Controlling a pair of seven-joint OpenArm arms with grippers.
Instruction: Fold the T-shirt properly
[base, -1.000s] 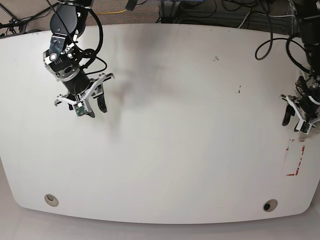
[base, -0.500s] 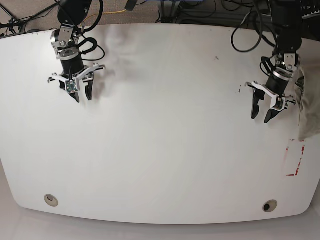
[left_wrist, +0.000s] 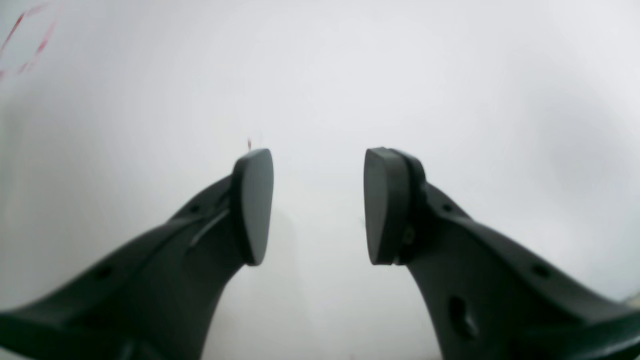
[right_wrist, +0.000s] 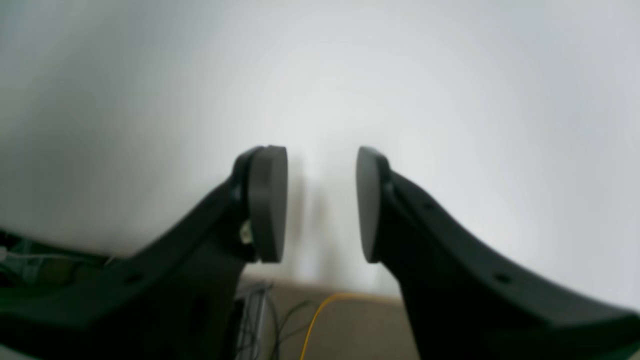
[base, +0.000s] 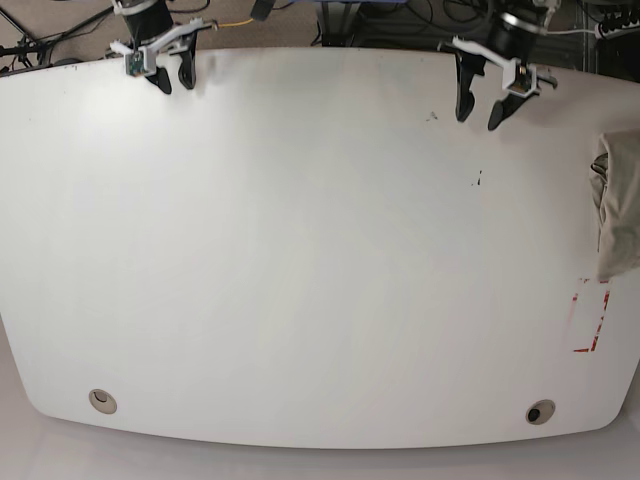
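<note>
- At the right edge of the base view, the T-shirt (base: 617, 205) lies bunched in a beige heap, partly off frame, with most of the white table (base: 320, 260) bare.
- Near the top right of that view, the left gripper (base: 478, 108) hangs with jaws partly open and empty, well apart from the cloth.
- At the upper left, the right gripper (base: 172, 78) is also parted, holding nothing.
- The step in hand looks like drawing the arms back; for fetching the shirt later, the left arm is nearer, so it should pinch 1 layer at an edge and drag it toward the centre.
- Grabbing the bunched middle risks deeper wrinkles; both grippers are needed to spread it flat.
</note>
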